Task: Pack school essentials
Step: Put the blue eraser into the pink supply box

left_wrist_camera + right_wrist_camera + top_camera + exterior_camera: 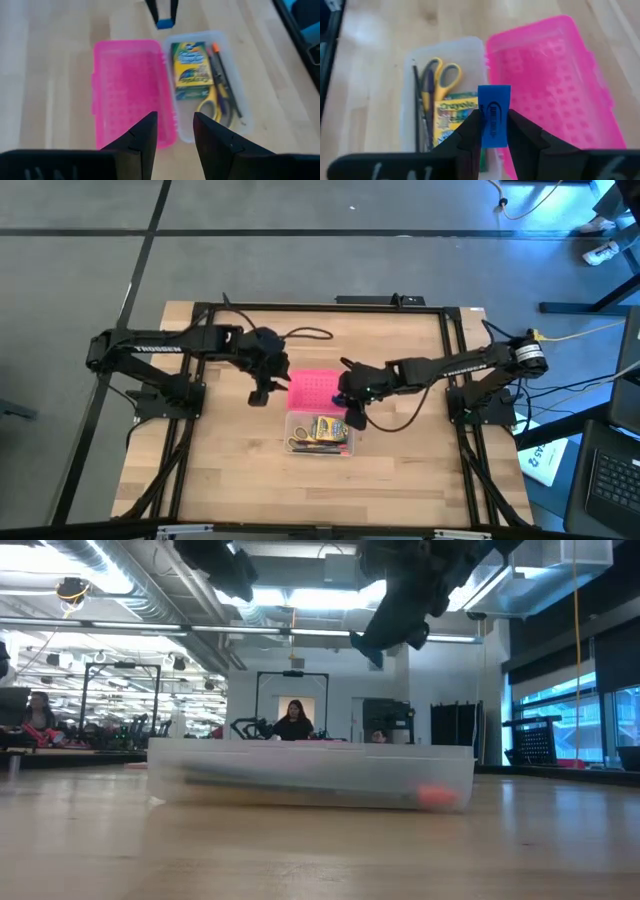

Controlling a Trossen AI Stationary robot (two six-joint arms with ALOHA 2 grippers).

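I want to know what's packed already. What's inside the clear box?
Inside the clear box: a crayon box, yellow-handled scissors and pencils. Anything beneath them is hidden. The right pincer holds a blue eraser above it.

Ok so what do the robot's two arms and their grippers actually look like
Both arms are dark, jointed and slim, with pale lettering along the links and black cables trailing from them. The left gripper and right gripper each have two flat, dark, wedge-shaped fingers. The right arm's base joint has a silvery ring.
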